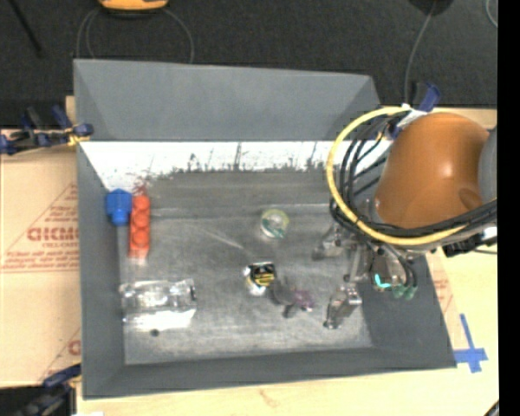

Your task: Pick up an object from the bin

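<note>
My gripper (333, 281) hangs low over the right side of the bin floor, under the orange wrist cover. Its two metal fingers stand apart, one fingertip (326, 249) toward the back and the other toward the front, so it is open with nothing between them. Just left of the front finger lies a small dark grey and purple thing (293, 300). A small yellow, black and white object (260, 277) rests a bit further left. A clear, greenish ball (275, 224) sits behind these, left of the rear finger.
A clear plastic package (157, 304) lies at the front left. An orange ribbed cylinder (139, 226) with a blue cap (117, 207) beside it lies along the left wall. The arm and its cables cover the bin's right wall.
</note>
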`<action>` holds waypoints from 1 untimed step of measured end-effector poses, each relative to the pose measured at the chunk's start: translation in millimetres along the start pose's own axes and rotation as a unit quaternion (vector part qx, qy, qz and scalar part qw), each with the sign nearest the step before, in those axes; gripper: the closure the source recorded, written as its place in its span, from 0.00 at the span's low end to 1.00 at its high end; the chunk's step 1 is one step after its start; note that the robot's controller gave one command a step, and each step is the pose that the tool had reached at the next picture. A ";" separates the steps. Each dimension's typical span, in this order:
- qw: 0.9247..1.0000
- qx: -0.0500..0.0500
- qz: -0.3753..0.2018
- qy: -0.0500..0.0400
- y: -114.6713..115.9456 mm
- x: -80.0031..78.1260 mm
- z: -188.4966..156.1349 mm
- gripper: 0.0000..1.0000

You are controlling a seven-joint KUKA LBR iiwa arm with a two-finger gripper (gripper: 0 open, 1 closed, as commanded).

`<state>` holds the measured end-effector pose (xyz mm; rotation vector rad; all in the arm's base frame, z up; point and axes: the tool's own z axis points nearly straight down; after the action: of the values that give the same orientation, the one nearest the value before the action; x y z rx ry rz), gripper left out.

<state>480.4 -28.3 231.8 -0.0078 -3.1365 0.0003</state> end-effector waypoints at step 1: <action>0.993 0.002 -0.117 -0.012 41.1 -43.0 155.5 0.00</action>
<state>522.8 12.5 76.1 0.3610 -3.1407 0.0072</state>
